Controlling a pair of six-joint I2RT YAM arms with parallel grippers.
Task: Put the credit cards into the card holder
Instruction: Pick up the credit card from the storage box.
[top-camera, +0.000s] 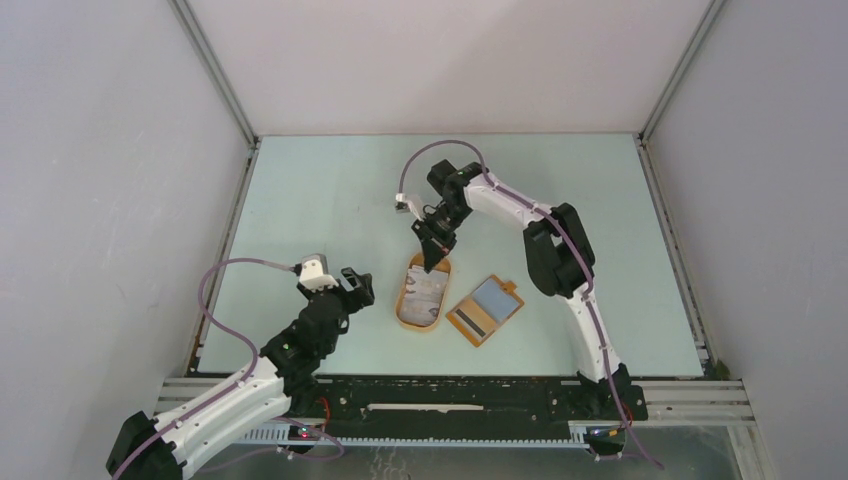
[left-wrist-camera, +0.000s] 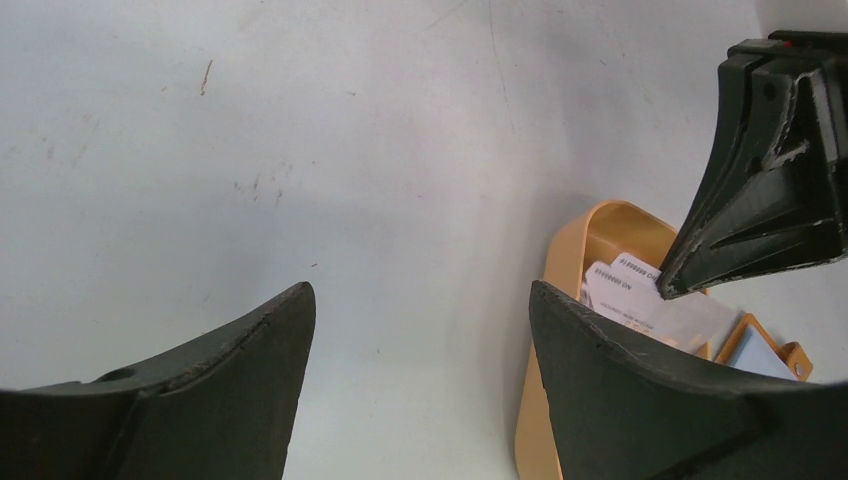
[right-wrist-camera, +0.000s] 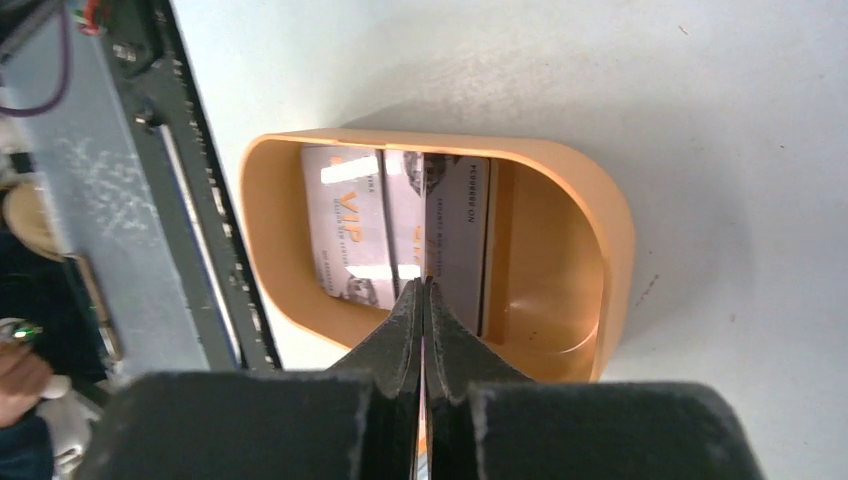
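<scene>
One tray (right-wrist-camera: 612, 235) holds three credit cards (right-wrist-camera: 345, 225) beside one card holder (top-camera: 485, 310).

Table (top-camera: 320, 200) bears tray (top-camera: 402, 305) (orange); card holder (top-camera: 487, 310) beside.

The top camera is looking down from high behind the near edge over the whole table (top-camera: 330, 180); the left wrist camera is peering low from the left, the right wrist camera staring closely down, all three taking in the orange tray (top-camera: 400, 305)
</scene>
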